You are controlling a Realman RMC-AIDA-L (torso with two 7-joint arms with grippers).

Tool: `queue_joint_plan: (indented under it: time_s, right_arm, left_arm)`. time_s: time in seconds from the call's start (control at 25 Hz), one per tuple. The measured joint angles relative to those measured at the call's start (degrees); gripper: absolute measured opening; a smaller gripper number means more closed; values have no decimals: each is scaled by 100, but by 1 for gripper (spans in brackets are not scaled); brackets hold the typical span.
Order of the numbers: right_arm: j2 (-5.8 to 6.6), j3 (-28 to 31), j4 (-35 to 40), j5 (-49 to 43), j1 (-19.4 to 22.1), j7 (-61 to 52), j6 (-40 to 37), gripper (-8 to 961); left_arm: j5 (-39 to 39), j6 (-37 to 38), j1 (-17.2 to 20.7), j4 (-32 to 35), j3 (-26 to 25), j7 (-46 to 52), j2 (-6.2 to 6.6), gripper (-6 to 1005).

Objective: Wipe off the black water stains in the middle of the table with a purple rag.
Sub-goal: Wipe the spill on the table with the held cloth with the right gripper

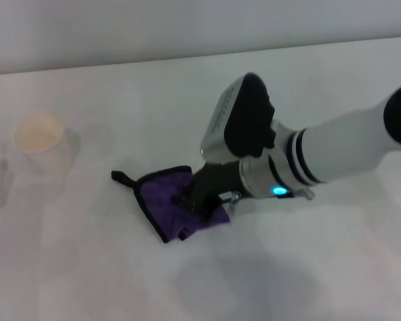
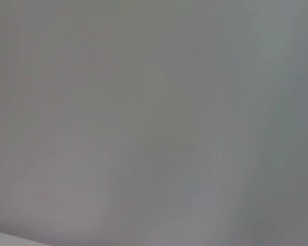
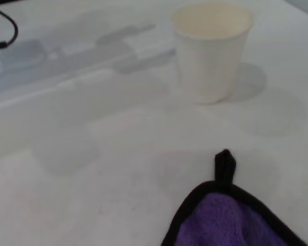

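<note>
I've got the right gripper (image 1: 199, 200) pressed down into the purple rag (image 1: 167, 197) mid-table (image 1: 87, 267), fingers pinched shut on the cloth, so I can drag it flat. Can't see the black stain anywhere, I'd guess it's under the rag. Cream paper cup (image 1: 39, 140) sits well off to the left. Left arm's out of sight.

We see cream-white cup (image 1: 40, 142) upright, open mouth up, at nine o'clock of scene, casting soft shadow. In right wrist view, we note same cup (image 3: 211, 48), apparently empty.
</note>
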State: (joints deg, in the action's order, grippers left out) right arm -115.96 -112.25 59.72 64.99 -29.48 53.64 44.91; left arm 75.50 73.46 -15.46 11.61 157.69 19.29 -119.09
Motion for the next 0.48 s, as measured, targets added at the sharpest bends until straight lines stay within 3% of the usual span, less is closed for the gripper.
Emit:
queue_joint_plan:
  time_s: [0.24,0.48]
  right_arm:
    - [-6,-677,-126,226,122,4,-687,77]
    - [-9,-928,-244,636,32,136,-702,75]
  left_arm:
    - [0,0,-41,3,-2,245,0,877]
    - [0,-1,-97,-3,-2,277,0,877]
